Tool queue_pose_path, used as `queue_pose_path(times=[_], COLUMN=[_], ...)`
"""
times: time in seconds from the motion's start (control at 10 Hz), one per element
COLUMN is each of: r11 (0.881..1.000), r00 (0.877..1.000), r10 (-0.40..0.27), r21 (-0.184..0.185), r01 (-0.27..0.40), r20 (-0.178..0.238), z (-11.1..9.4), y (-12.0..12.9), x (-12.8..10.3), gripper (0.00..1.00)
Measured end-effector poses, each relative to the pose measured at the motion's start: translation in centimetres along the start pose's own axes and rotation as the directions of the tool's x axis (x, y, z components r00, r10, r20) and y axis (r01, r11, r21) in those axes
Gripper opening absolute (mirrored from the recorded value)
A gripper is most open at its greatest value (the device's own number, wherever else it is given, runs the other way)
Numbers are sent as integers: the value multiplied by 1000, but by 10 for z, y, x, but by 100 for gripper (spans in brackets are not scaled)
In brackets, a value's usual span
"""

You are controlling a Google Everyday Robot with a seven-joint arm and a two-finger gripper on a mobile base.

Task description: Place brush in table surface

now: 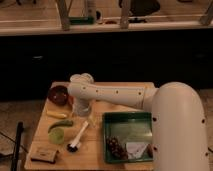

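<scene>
The slim white brush [80,134] lies flat on the light tan table surface [95,152], its dark round head [73,147] toward the front left. My gripper [82,111] hangs from the white arm [112,95] just above and behind the handle's far end. It does not appear to touch the brush.
A dark red bowl [59,94] sits at the back left, with a yellow piece [56,114], a long green pepper [60,124] and a pale green round thing [57,135] in front of it. A flat brown block [44,155] lies front left. A dark green tray [127,120] holds small items at right.
</scene>
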Motion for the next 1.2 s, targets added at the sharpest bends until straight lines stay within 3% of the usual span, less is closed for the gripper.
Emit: queue_pose_path(times=[1.2], r11=[1000], r00=[1000], r10=[-3], r21=[-9], r01=[3], r20=[5], z=[-1], y=[-1], x=[0], gripper=[80])
